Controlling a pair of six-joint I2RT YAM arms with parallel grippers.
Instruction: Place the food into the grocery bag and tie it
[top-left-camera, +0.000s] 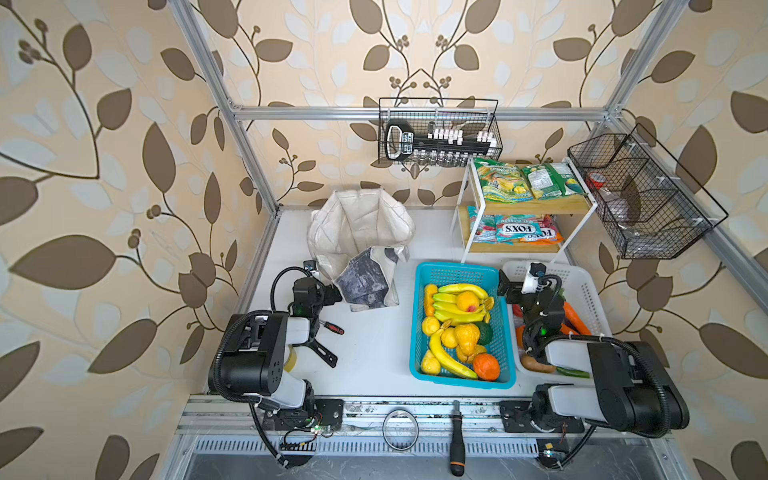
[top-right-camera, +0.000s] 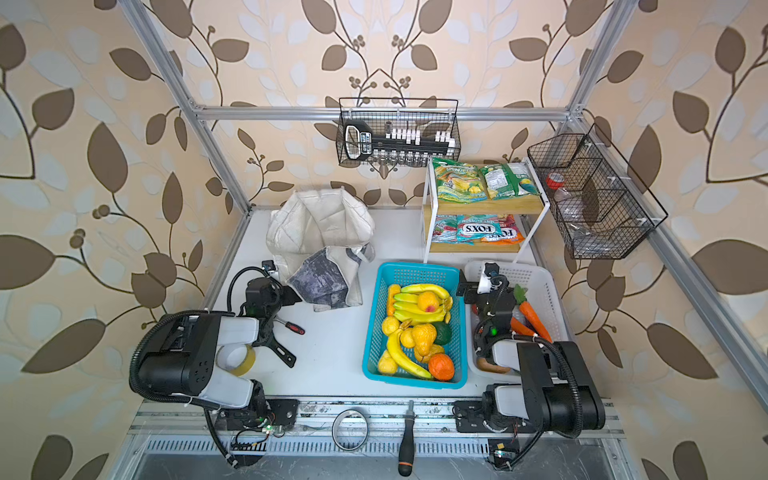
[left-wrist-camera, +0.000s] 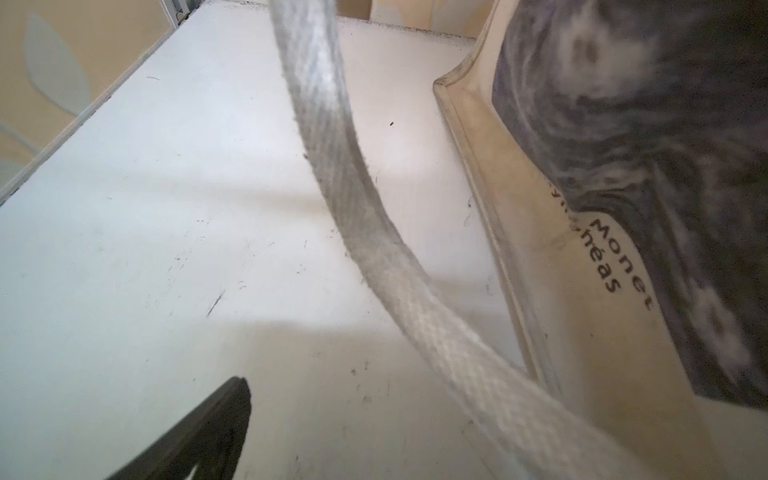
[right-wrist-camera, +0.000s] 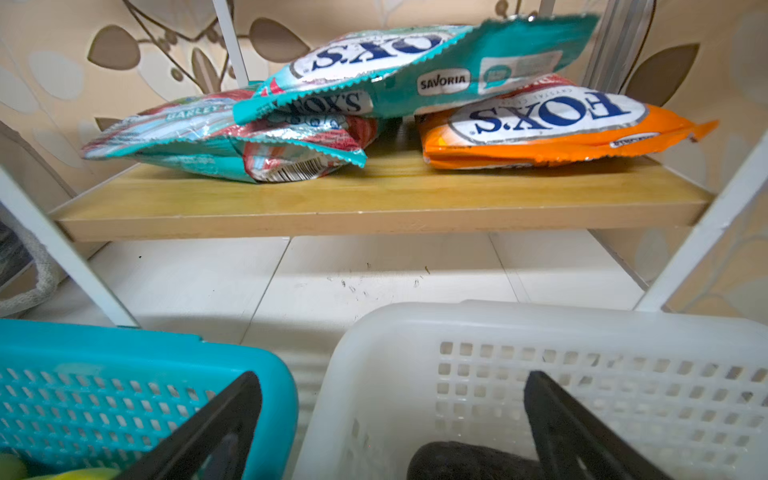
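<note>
Nearest me, yellow toy fruits (top-left-camera: 430, 325) sit in the blue basket (top-left-camera: 457, 271) (bananas among them). The carrot (top-left-camera: 577, 318) lies in the white basket (right-wrist-camera: 540, 328) beside it. My right gripper (right-wrist-camera: 392, 376) hovers at that basket's far wall, jaws wide apart, holding nothing. My left gripper (top-left-camera: 333, 296), also spread and empty, sits just beside the grocery bag (top-left-camera: 359, 232), whose strap (left-wrist-camera: 357, 199) crosses its wrist view. Farthest back, two snack packets (top-left-camera: 498, 181) lie side by side on the shelf (top-left-camera: 536, 206), top tier.

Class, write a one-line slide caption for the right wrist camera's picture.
Open right pincer poised between the blue basket and the white basket, facing FOX'S packets on a wooden shelf.
</note>
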